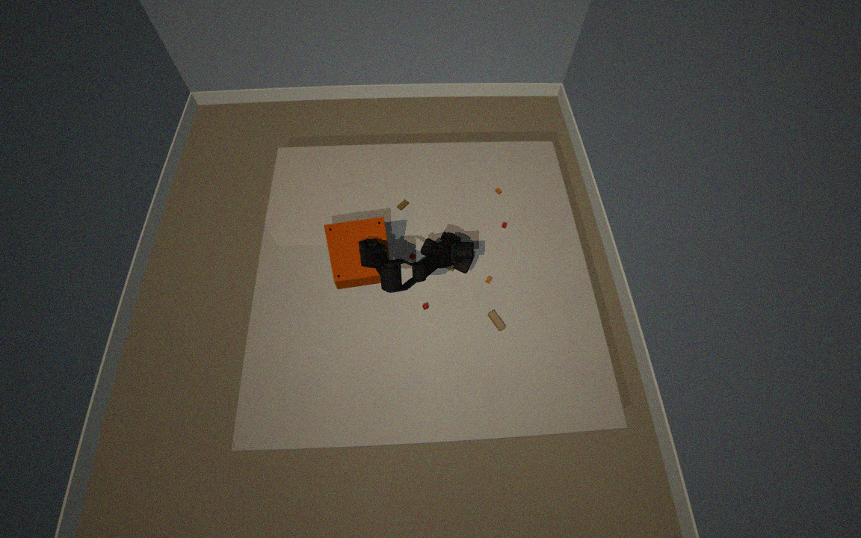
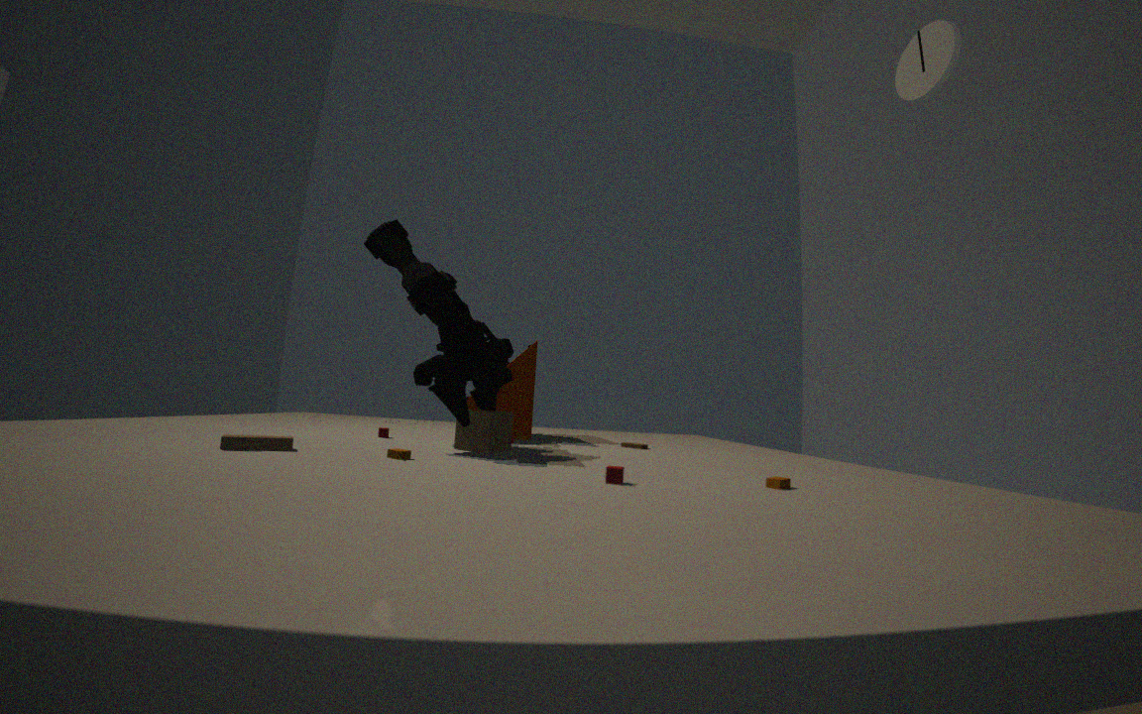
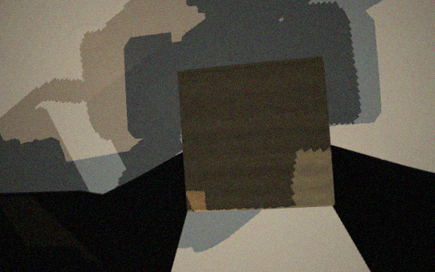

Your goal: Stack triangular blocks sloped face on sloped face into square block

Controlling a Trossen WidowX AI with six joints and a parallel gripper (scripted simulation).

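Observation:
My gripper (image 2: 477,416) (image 3: 251,153) is shut on the upper triangular block (image 3: 253,125), brown wood, with a black finger at each side. In the wrist view its top face looks square and flat. In the exterior view the triangular blocks (image 2: 484,433) show as one boxy brown shape standing on the table under the fingers, with no gap seen. The lower triangular block cannot be told apart from the upper one; the sloped faces and the seam are hidden or too dark to make out. In the top view the arm covers nearly all of the pair.
An orange slab (image 1: 353,234) (image 2: 519,399) stands under and behind the arm. Wooden bars (image 1: 496,320) (image 2: 257,442) (image 1: 403,205), red cubes (image 1: 504,224) (image 2: 614,475) (image 1: 425,305) (image 1: 412,255) and small orange blocks (image 1: 488,279) (image 2: 399,453) (image 1: 498,190) (image 2: 777,483) lie around on the table.

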